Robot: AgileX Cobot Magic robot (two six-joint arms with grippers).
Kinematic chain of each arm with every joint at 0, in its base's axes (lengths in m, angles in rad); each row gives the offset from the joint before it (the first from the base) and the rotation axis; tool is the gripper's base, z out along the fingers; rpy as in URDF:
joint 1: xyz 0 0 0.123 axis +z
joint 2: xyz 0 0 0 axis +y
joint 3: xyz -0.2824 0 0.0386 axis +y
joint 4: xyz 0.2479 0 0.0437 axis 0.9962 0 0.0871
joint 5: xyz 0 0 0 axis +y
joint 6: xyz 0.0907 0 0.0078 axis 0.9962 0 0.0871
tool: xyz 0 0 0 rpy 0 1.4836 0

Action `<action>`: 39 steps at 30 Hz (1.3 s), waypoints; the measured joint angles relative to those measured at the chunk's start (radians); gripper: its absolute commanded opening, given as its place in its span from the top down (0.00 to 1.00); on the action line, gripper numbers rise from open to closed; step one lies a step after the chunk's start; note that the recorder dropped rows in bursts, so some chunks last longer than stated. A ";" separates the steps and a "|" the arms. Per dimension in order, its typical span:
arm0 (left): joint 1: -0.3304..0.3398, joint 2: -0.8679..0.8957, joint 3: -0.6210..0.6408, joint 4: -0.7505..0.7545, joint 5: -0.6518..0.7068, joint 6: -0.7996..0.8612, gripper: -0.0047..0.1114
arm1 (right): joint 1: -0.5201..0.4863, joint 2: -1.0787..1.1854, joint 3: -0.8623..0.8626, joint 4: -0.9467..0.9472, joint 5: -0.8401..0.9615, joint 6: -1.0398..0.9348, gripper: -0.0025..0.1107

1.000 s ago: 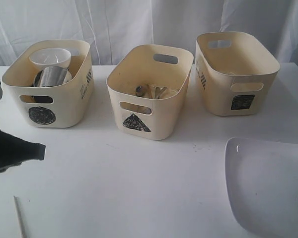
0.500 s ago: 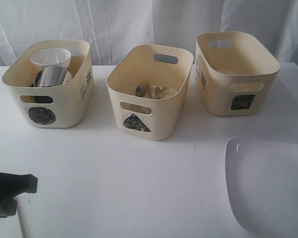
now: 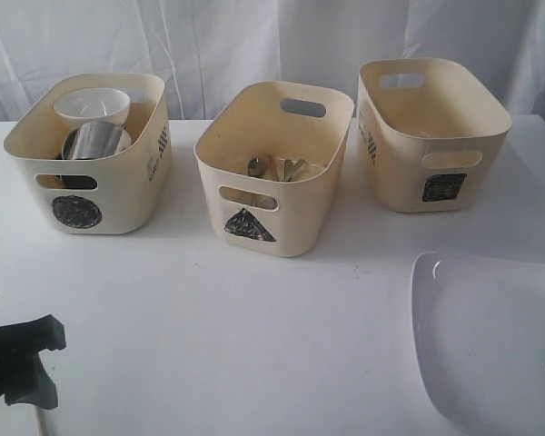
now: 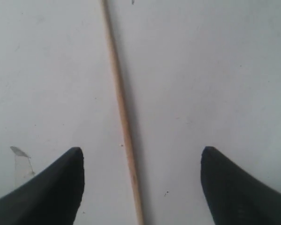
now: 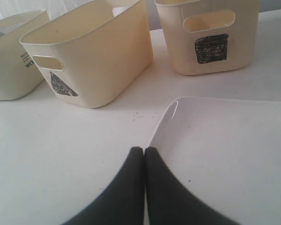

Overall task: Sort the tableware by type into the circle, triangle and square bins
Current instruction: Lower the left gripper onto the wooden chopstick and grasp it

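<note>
A wooden chopstick lies flat on the white table, running between the two fingers of my left gripper, which is open wide and touches nothing. In the exterior view that gripper is at the front left, with only the chopstick's end showing below it. My right gripper is shut and empty, hovering at the near edge of the large white plate. The circle bin holds a small white bowl and a steel mug. The triangle bin holds steel cutlery. The square bin stands to the right.
The three bins stand in a row across the back of the table in front of a white curtain. The plate fills the front right corner and runs off the picture's edge.
My left gripper has come down toward the table's front edge over the chopstick and gone from shut to wide open. The right gripper, plate and bins have not moved.
</note>
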 measured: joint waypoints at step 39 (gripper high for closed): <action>0.000 0.383 0.005 0.015 -0.251 -0.038 0.39 | 0.000 0.000 0.000 0.000 0.000 0.001 0.98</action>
